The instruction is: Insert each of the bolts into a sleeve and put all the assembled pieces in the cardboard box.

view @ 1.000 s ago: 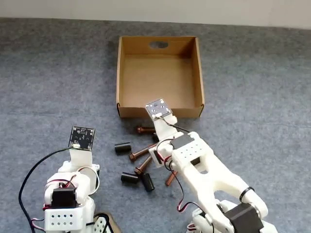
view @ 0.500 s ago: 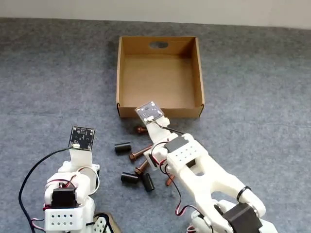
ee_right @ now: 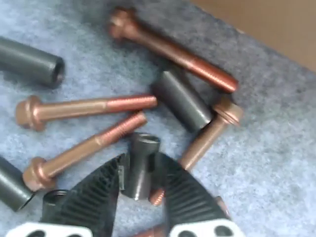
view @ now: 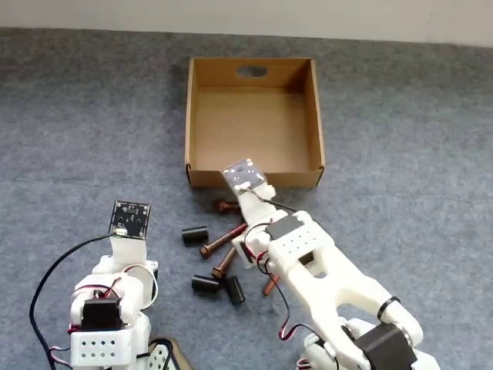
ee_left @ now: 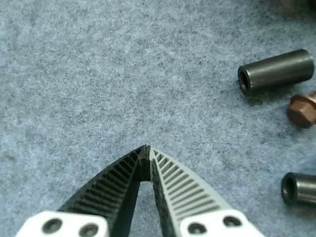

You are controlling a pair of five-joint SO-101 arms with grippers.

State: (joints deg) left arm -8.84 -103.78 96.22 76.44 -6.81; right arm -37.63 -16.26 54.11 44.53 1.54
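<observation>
Right tool (ee_right: 140,163) is closing on a dark sleeve (ee_right: 143,148) at its fingertips; the fingers do not grip it yet, and the sleeve sits tilted with its open bore facing away from the wrist. It is in the middle of the pile on the table (view: 400,154), just in front of the cardboard box (view: 188,116), which has no pieces in it. Copper bolts (ee_right: 84,108) lie all around it, one (ee_right: 207,136) just beside the right finger, and another loose sleeve (ee_right: 182,101) lies near. Left tool (ee_left: 148,153) is closed on nothing, tips together over bare table, with two more sleeves (ee_left: 276,71) off to one side. Handling guess: the sleeve is rigid metal, smooth and round, heavy for its size, so it is likely to slip or spin in the grip. Best held mid-body across the diameter, keeping the bore end clear. Bolts are stiff too; take them by the plain shank near the flanged head, leaving the threaded tip free for entry.
</observation>
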